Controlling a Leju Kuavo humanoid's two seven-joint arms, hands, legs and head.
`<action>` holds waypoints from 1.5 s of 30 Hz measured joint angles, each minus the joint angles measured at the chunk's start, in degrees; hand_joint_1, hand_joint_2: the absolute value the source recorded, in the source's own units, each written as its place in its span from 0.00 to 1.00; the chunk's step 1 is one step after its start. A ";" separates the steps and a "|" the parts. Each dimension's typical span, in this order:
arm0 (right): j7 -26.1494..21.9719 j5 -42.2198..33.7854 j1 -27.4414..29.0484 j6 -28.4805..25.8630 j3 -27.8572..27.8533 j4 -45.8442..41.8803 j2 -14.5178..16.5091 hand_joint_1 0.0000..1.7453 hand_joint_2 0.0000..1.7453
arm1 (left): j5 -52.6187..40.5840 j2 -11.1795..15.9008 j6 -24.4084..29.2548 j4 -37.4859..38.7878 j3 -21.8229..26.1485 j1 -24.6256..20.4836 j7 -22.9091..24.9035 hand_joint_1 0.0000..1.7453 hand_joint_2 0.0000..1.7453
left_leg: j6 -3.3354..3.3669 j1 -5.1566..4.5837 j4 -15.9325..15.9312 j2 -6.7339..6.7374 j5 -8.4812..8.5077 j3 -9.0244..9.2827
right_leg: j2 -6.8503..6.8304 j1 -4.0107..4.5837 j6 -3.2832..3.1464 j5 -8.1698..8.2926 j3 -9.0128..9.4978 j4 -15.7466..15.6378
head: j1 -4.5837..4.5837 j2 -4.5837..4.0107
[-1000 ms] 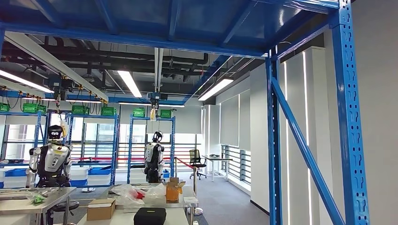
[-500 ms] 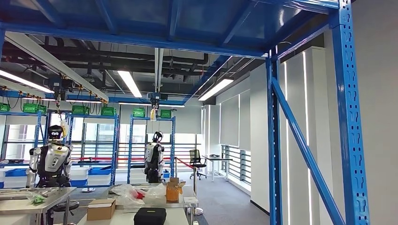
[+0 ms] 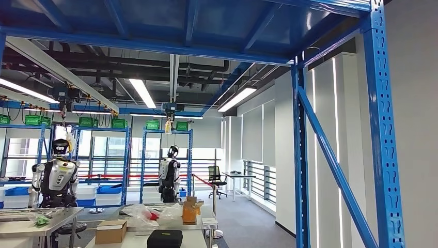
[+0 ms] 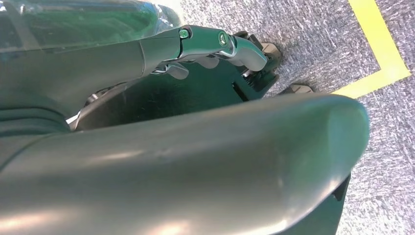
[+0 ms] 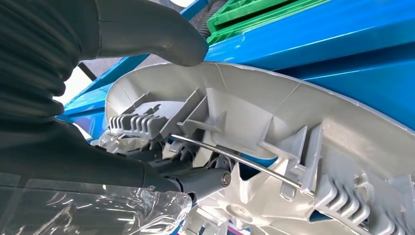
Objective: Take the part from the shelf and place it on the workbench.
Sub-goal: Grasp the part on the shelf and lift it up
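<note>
Gripping grey plastic part (image 5: 254, 127) w/ right hand (image 5: 122, 98) by blue shelf (image 5: 313, 34), left hand (image 4: 195, 137) grip unclear

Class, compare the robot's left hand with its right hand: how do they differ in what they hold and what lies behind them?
The right hand grips a grey moulded part; the left hand holds nothing. Blue shelf beams lie behind the right hand, grey carpet behind the left hand. Both have dark fingers.
</note>
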 joint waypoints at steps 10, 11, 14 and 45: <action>0.01 0.24 -0.13 -0.86 0.08 0.07 0.12 1.00 1.00 | -0.05 0.02 0.04 0.00 0.02 -0.01 -0.05 0.00 0.00 | 0.00 0.00 0.00 0.00 0.00 0.08 | 0.00 0.00 0.00 0.00 0.08 0.00 | 0.02 0.00; 0.01 0.25 -0.14 -0.99 0.11 0.11 0.13 1.00 1.00 | -0.07 0.03 0.04 0.00 0.03 -0.01 -0.05 0.00 0.00 | 0.00 0.00 0.00 0.00 0.00 0.08 | 0.00 0.00 0.00 0.00 0.08 0.00 | 0.01 0.00; 0.01 0.25 -0.19 -1.23 0.17 0.24 0.13 1.00 1.00 | -0.11 0.05 0.04 0.00 0.15 -0.01 -0.05 0.00 0.00 | 0.00 0.00 0.00 0.00 0.00 0.08 | 0.00 0.00 0.00 0.00 0.08 0.00 | 0.01 0.00; -11.87 -2.06 6.48 -38.59 -1.64 -13.46 3.07 1.00 1.00 | -0.47 0.18 3.48 0.00 1.33 1.67 -3.04 0.00 0.00 | -0.01 0.00 -0.02 -0.02 -0.01 -0.04 | -0.05 0.00 -0.01 -0.03 -0.03 0.03 | 0.02 0.00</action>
